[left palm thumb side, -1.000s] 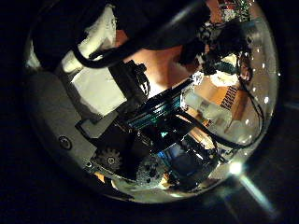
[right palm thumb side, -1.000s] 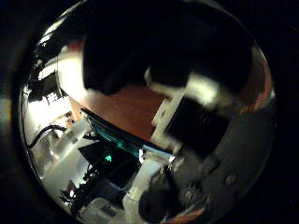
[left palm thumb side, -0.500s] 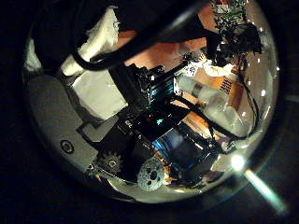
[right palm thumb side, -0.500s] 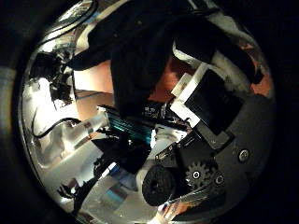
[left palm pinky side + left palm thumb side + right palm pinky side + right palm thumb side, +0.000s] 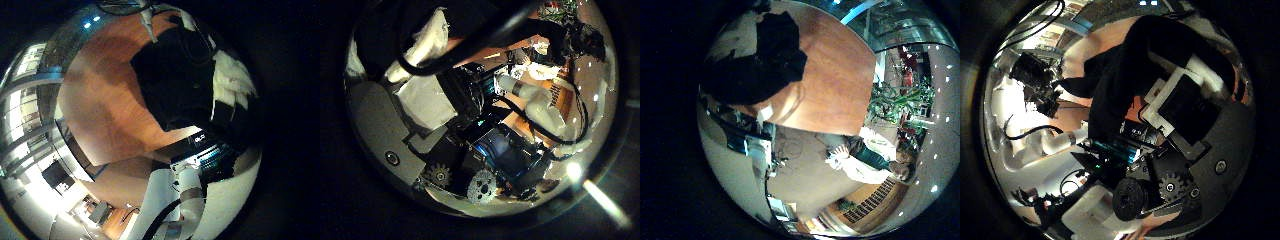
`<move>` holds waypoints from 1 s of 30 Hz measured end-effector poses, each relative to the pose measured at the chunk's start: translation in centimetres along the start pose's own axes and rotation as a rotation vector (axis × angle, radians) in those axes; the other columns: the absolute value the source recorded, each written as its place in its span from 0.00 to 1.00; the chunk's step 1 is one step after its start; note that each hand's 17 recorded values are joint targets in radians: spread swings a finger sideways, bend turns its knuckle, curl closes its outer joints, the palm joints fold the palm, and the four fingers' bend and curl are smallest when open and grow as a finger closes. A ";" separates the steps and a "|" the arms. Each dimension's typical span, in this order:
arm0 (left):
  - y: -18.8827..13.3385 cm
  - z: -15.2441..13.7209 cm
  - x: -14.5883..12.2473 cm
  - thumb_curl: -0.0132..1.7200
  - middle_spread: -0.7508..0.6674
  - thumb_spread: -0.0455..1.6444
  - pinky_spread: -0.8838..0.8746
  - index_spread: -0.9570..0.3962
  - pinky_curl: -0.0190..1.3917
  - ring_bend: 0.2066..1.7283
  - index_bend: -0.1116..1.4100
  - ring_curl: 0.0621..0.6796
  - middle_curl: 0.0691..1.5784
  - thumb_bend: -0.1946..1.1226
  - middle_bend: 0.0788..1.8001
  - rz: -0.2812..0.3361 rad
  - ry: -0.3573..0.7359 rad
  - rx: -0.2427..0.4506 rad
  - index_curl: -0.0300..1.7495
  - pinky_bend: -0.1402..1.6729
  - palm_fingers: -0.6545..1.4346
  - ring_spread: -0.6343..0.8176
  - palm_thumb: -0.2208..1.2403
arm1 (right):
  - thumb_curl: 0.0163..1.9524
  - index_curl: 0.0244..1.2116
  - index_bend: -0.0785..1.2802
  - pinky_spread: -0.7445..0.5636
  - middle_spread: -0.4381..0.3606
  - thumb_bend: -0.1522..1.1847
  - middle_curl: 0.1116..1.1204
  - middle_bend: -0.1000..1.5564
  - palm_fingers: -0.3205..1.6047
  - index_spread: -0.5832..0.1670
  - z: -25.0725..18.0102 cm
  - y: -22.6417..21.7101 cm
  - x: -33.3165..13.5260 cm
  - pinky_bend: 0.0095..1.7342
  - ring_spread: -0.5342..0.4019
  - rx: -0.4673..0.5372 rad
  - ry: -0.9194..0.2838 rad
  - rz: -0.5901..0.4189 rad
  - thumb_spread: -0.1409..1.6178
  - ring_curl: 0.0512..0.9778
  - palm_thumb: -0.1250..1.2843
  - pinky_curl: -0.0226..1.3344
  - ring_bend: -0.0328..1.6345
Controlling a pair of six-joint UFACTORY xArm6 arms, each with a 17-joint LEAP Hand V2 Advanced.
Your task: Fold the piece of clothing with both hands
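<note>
The piece of clothing is a dark cloth. In the left little finger side palm view the cloth (image 5: 168, 80) hangs over the table (image 5: 100, 110), bunched against the left hand's fingers (image 5: 232, 85), which curl on it. In the left thumb side palm view the left hand's fingers (image 5: 420, 62) curl next to dark cloth (image 5: 405, 22). In the right thumb side palm view the cloth (image 5: 1125, 75) hangs close in front of the palm, pinched by the right hand's fingers (image 5: 1182, 88). In the right little finger side palm view the cloth (image 5: 765, 55) hangs bunched above the table (image 5: 835, 75).
A white robot arm (image 5: 182, 200) stands beside the table edge in the left little finger side palm view. The other arm (image 5: 535, 92) shows in the left thumb side palm view. Room furniture and equipment (image 5: 1035, 85) lie beyond the table.
The right thumb side view has shifted: the cloth now hangs lower across it and the table looks farther off. In the left thumb side view the other arm has come closer.
</note>
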State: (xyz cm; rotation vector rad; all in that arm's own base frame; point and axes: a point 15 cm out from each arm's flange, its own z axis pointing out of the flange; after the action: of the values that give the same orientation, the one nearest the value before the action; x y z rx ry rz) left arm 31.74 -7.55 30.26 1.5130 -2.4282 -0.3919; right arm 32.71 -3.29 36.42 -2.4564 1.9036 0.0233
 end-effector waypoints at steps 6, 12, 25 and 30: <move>-1.7 -0.3 -2.6 0.25 0.11 0.75 0.12 0.17 0.55 0.72 0.37 0.74 0.64 0.14 0.49 -0.081 0.016 -0.005 0.78 0.53 0.76 0.12 0.53 | 0.36 0.74 0.87 0.43 0.37 0.11 0.67 0.87 0.74 0.41 -0.1 -5.8 0.6 0.76 0.34 0.012 -0.028 0.000 0.72 0.73 0.85 0.61 0.86; -4.9 2.0 -6.2 0.25 0.11 0.75 0.12 0.17 0.52 0.72 0.40 0.74 0.64 0.14 0.52 -0.160 0.033 -0.056 0.78 0.40 0.73 0.12 0.53 | 0.38 0.75 0.87 0.43 0.38 0.11 0.66 0.87 0.73 0.42 2.5 -13.2 1.4 0.75 0.34 -0.017 -0.042 -0.002 0.72 0.73 0.86 0.64 0.86; -12.0 7.4 -10.2 0.25 0.18 0.76 0.19 0.23 0.57 0.54 0.38 0.65 0.56 0.14 0.36 -0.251 0.087 -0.134 0.70 0.36 0.49 0.15 0.52 | 0.34 0.74 0.78 0.40 0.38 0.09 0.63 0.84 0.70 0.40 14.2 -24.5 1.9 0.71 0.34 -0.107 -0.046 -0.026 0.77 0.72 0.72 0.66 0.83; -13.7 6.9 -12.6 0.25 0.35 0.77 0.29 0.33 0.60 0.52 0.26 0.63 0.48 0.14 0.15 -0.295 0.114 -0.072 0.64 0.39 0.33 0.27 0.54 | 0.29 0.65 0.48 0.31 0.34 0.09 0.52 0.61 0.35 0.31 16.5 -26.5 4.0 0.71 0.29 -0.051 -0.032 0.005 0.81 0.66 0.64 0.62 0.80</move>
State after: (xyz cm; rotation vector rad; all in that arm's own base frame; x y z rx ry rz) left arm 46.12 -1.39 18.07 1.8136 -2.0861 -0.4304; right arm 59.56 0.05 20.25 -2.4679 1.9194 0.1116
